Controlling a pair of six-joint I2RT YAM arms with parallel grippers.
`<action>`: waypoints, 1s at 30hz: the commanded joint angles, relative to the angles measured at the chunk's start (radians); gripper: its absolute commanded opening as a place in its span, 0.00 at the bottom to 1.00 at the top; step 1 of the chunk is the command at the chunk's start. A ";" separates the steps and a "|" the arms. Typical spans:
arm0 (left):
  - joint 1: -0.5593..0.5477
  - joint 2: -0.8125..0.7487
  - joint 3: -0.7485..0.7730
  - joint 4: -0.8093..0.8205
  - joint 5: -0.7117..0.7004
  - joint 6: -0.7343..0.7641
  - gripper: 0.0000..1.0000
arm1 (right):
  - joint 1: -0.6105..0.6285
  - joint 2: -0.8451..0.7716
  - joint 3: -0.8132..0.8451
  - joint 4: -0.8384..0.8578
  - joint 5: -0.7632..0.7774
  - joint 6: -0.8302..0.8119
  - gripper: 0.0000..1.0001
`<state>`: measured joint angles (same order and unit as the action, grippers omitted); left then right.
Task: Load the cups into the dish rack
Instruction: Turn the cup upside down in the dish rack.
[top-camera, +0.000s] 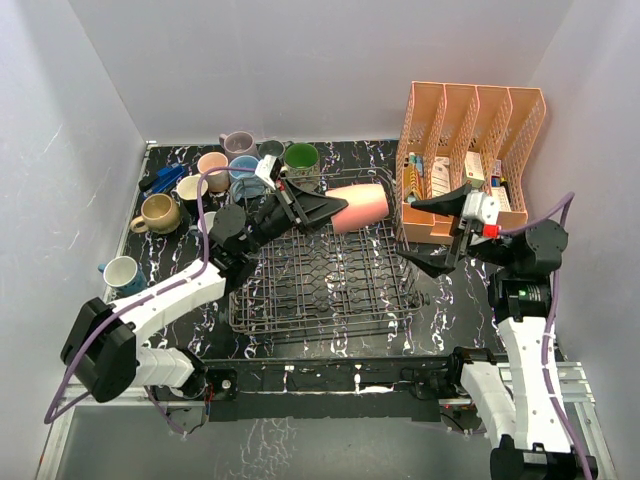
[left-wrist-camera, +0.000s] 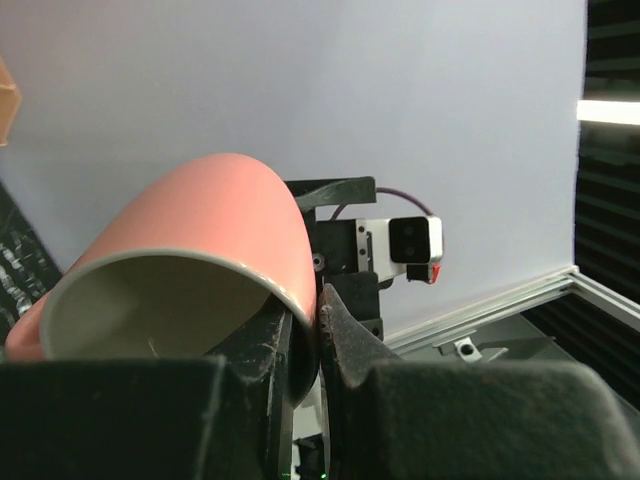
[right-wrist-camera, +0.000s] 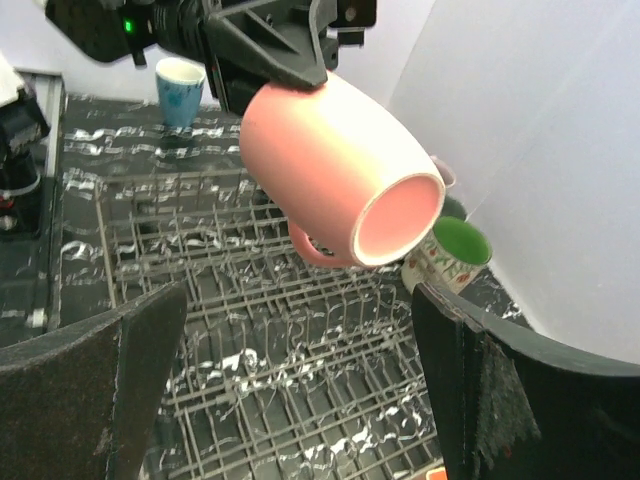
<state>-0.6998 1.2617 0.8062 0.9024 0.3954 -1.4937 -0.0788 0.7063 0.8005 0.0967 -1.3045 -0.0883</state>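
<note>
Jaws of the left gripper (top-camera: 335, 207) are clamped on the rim wall of a pink mug (top-camera: 362, 204), one finger inside the mouth and one outside. The mug lies on its side in the air above the far edge of the dish rack (top-camera: 325, 290), base turned to the right, handle hanging down toward the wires. Facing that base, the right gripper (top-camera: 408, 228) has its jaws spread wide and holds nothing, just in front of the orange mesh organizer (top-camera: 470, 125). On the black marbled table (top-camera: 450, 300), left of the rack and beyond it, stand a tan mug (top-camera: 160, 212), a peach mug (top-camera: 213, 165), a mauve mug (top-camera: 237, 143), a green-lined mug (top-camera: 301, 156) and, nearer, a blue-and-white mug (top-camera: 123, 272).
</note>
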 joint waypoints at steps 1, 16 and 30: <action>-0.034 0.003 0.119 0.312 -0.050 -0.069 0.00 | 0.005 -0.028 -0.005 0.242 0.096 0.214 0.98; -0.137 0.137 0.281 0.464 0.018 -0.164 0.00 | 0.005 -0.001 -0.021 0.479 0.151 0.406 0.91; -0.199 0.231 0.383 0.508 0.071 -0.186 0.00 | 0.019 0.041 0.030 0.619 0.080 0.532 0.75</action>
<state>-0.8879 1.5188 1.1149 1.2713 0.4698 -1.6764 -0.0708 0.7467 0.7757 0.6418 -1.2198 0.3946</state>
